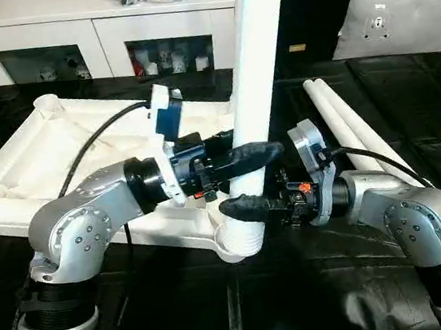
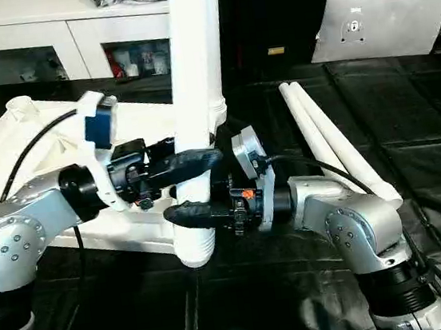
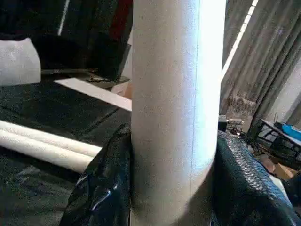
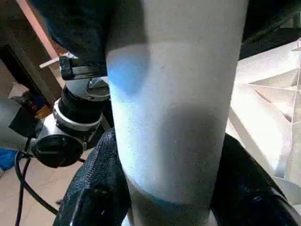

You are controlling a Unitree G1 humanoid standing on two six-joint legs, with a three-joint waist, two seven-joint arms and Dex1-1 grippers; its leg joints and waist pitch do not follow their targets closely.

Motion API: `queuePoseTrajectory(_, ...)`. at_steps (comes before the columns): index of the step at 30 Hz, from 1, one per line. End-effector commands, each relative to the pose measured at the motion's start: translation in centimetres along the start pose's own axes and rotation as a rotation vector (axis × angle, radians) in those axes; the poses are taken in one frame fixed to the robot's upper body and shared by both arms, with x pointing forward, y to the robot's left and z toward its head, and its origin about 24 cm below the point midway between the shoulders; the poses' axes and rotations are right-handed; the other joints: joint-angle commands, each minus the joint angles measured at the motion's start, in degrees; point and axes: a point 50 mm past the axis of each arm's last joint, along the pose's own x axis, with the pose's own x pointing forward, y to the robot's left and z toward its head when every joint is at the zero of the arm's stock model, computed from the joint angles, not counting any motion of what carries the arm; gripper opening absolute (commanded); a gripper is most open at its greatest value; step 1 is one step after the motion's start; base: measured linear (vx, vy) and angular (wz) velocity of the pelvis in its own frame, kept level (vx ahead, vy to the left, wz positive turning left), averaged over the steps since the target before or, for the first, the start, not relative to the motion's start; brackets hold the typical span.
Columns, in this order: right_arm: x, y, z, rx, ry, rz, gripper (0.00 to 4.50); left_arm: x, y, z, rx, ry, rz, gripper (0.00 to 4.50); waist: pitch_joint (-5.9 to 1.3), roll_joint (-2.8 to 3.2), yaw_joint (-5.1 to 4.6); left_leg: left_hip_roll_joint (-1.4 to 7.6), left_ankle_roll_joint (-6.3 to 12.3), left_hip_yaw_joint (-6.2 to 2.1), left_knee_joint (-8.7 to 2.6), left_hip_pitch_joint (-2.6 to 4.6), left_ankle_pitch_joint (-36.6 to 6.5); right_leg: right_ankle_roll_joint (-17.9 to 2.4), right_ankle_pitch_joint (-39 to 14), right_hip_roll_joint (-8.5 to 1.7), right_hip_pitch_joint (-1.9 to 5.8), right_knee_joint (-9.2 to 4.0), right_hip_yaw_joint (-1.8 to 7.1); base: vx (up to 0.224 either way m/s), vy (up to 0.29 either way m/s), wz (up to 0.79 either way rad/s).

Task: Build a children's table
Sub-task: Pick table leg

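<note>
The white table top (image 1: pixel 44 166) lies upside down on the black-covered work table, ribbed underside up. A long white tube leg (image 1: pixel 253 72) is held upright beside its near right corner socket (image 1: pixel 242 239). My left gripper (image 1: pixel 248 161) is shut on the leg just above the socket; its black fingers (image 3: pixel 101 188) press both sides of the tube. My right gripper (image 1: pixel 246 206) is shut on the same leg a little lower, its fingers (image 4: pixel 94 188) wrapping the tube. Two more white legs (image 1: pixel 344 122) lie side by side to the right.
A white cabinet (image 1: pixel 99 31) with small items on its shelves stands behind the table. A white cushion-like panel (image 1: pixel 400 18) leans at the back right. The far left corner socket (image 1: pixel 46 104) of the top stands open.
</note>
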Motion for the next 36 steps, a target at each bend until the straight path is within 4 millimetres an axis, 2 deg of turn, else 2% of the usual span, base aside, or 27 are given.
queuePoseTrajectory(1,0.1,0.2,-0.4,-0.005,0.024,0.004,1.92,0.1,-0.9,0.1,0.043,0.024,-0.084,2.6,-3.9,0.31,0.03,3.73,-1.09,-1.34,-3.82,1.8,-8.33,-10.96,-0.95,-6.35,1.29,-4.57,2.92,0.0,0.0,0.0)
queuePoseTrajectory(3,0.0,0.3,-0.5,-0.018,0.05,0.004,1.92,-0.3,-0.9,-0.3,0.05,0.077,-0.111,2.6,-3.9,0.15,-0.08,3.69,-1.09,-1.34,-3.9,1.82,-7.75,-10.22,-0.39,-6.2,1.26,-4.43,2.95,0.0,0.0,0.0)
queuePoseTrajectory(5,-0.1,0.4,-0.8,-0.026,0.072,0.007,1.92,-0.5,-1.0,-0.6,0.042,0.102,-0.135,2.6,-3.94,0.31,-0.04,3.73,-1.13,-1.32,-3.88,1.86,-7.6,-10.12,0.08,-6.24,1.2,-4.42,2.93,0.0,0.0,0.0)
queuePoseTrajectory(8,-0.4,0.5,-1.4,-0.039,0.103,-0.004,1.92,-1.0,-0.3,-1.8,0.038,0.165,-0.135,2.6,-3.73,0.3,-0.03,3.79,-1.53,-1.26,-4.05,1.88,-9.27,-9.83,-2.11,-6.41,1.12,-4.77,3.11,0.0,0.0,0.0)
queuePoseTrajectory(9,-0.5,0.6,-1.7,-0.041,0.113,-0.014,1.92,-1.2,-0.2,-2.4,0.029,0.179,-0.137,2.6,-3.78,0.58,-0.09,3.8,-1.73,-1.34,-4.07,1.91,-9.62,-9.9,-2.4,-6.42,1.09,-4.76,3.08,0.0,0.0,0.0)
queuePoseTrajectory(10,-0.5,0.6,-1.8,-0.041,0.114,-0.015,1.91,-1.2,-0.2,-2.5,0.027,0.179,-0.138,2.59,-3.76,0.47,-0.19,3.84,-1.73,-1.34,-4.13,1.87,-9.76,-9.91,-2.38,-6.39,1.15,-4.8,3.06,0.0,0.0,0.0)
queuePoseTrajectory(14,-0.9,1.2,-3.3,-0.038,0.146,-0.041,1.91,-1.3,-0.2,-3.3,-0.027,0.132,-0.156,3.06,-3.81,0.46,-0.49,3.85,-1.66,-1.32,-4.11,1.83,-9.91,-10.86,-0.7,-6.39,1.22,-4.6,3.03,0.0,0.0,0.0)
queuePoseTrajectory(20,-1.4,1.6,-4.2,-0.042,0.16,-0.074,1.91,-1.6,0.0,-4.4,-0.021,0.127,-0.14,3.52,-3.69,0.48,-0.91,3.8,-0.99,-1.32,-4.14,1.81,-10.95,-11.15,-2.93,-6.44,1.24,-4.9,3.1,0.0,0.0,0.0)
queuePoseTrajectory(22,-1.4,1.6,-4.2,-0.046,0.14,-0.096,1.91,-1.8,0.0,-4.6,-0.024,0.103,-0.121,3.53,-3.61,0.46,-0.99,3.93,-0.93,-1.34,-4.18,1.79,-11.2,-11.36,-3.28,-6.5,1.2,-4.99,3.15,0.0,0.0,0.0)
queuePoseTrajectory(23,-1.4,1.6,-3.9,-0.056,0.1,-0.124,1.91,-2.1,-0.1,-4.5,-0.036,0.019,-0.083,3.73,-3.68,0.57,-1.06,3.95,-0.93,-1.34,-4.14,1.77,-10.89,-11.5,-2.73,-6.49,1.24,-4.92,3.15,0.0,0.0,0.0)
queuePoseTrajectory(24,-1.4,1.5,-3.7,-0.063,0.08,-0.136,1.91,-2.2,-0.2,-4.3,-0.045,-0.036,-0.064,3.73,-3.72,0.56,-1.14,4.02,-0.99,-1.32,-4.14,1.8,-10.97,-11.87,-2.25,-6.47,1.2,-4.76,3.09,0.0,0.0,0.0)
queuePoseTrajectory(26,-1.3,1.4,-3.2,-0.073,0.042,-0.155,1.91,-2.4,-0.3,-3.8,-0.066,-0.142,-0.03,3.94,-3.71,0.39,-1.25,3.97,-0.81,-1.28,-4.05,1.7,-11.17,-13.02,-1.81,-6.57,1.26,-4.83,3.03,0.0,0.0,0.0)
queuePoseTrajectory(30,-0.7,1.1,-2.1,-0.09,-0.049,-0.189,1.91,-2.6,0.0,-2.5,-0.12,-0.392,0.068,4.05,-3.59,-0.03,-1.29,3.92,-0.36,-1.22,-3.93,1.64,-11.41,-13.44,-3.25,-6.6,1.35,-4.95,3.02,0.0,0.0,0.0)
queuePoseTrajectory(33,-0.1,0.6,-1.8,-0.111,-0.07,-0.23,1.91,-2.8,0.8,-1.8,-0.106,-0.488,0.197,4.08,-3.53,-0.06,-1.44,3.9,-0.38,-1.25,-4.0,1.54,-11.06,-11.45,-5.09,-6.35,1.27,-5.21,3.12,0.0,0.0,0.0)
queuePoseTrajectory(35,0.2,0.1,-2.0,-0.14,-0.052,-0.284,1.91,-2.5,1.7,-1.8,-0.042,-0.403,0.33,4.08,-3.55,-0.16,-1.46,3.9,-0.54,-1.33,-4.1,1.64,-10.72,-10.09,-4.8,-6.27,1.24,-5.24,3.17,0.0,0.0,0.0)
queuePoseTrajectory(36,0.2,0.1,-2.0,-0.14,-0.052,-0.284,1.91,-2.5,1.7,-1.8,-0.042,-0.403,0.33,4.08,-3.58,-0.28,-1.44,3.9,-0.52,-1.31,-4.16,1.59,-10.42,-9.53,-4.66,-6.26,1.28,-5.33,3.2,0.0,0.0,0.0)
